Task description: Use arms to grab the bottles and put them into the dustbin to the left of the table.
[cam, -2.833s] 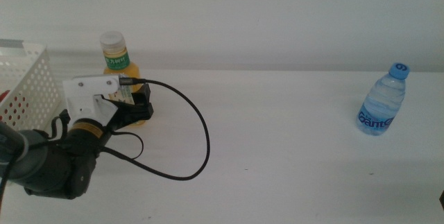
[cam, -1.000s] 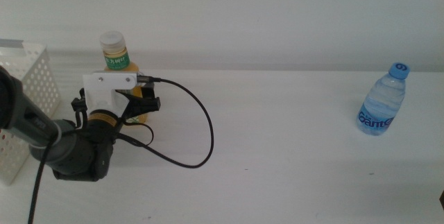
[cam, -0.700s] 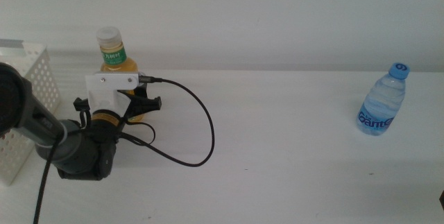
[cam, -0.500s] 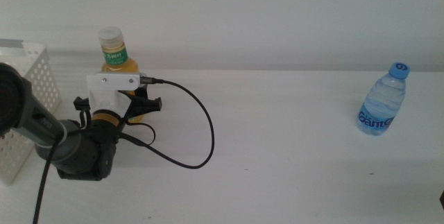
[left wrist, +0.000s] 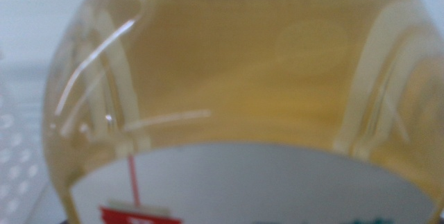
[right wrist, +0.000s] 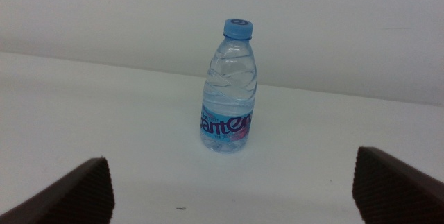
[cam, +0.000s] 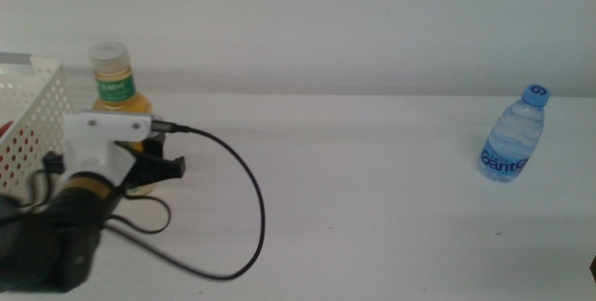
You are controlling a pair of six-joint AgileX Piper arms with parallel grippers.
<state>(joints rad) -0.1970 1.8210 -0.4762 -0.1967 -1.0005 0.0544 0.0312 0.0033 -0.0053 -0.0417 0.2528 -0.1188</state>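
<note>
We see a plain white table [cam: 372, 180] filling the lower part of the middle view. A clear water bottle [cam: 511, 134] with a blue cap stands upright on it near the right side (the right wrist view [right wrist: 229, 87] shows it upright too). At the left edge sits a white perforated dustbin [cam: 33, 119], though we cannot tell whether it rests on the table.
</note>
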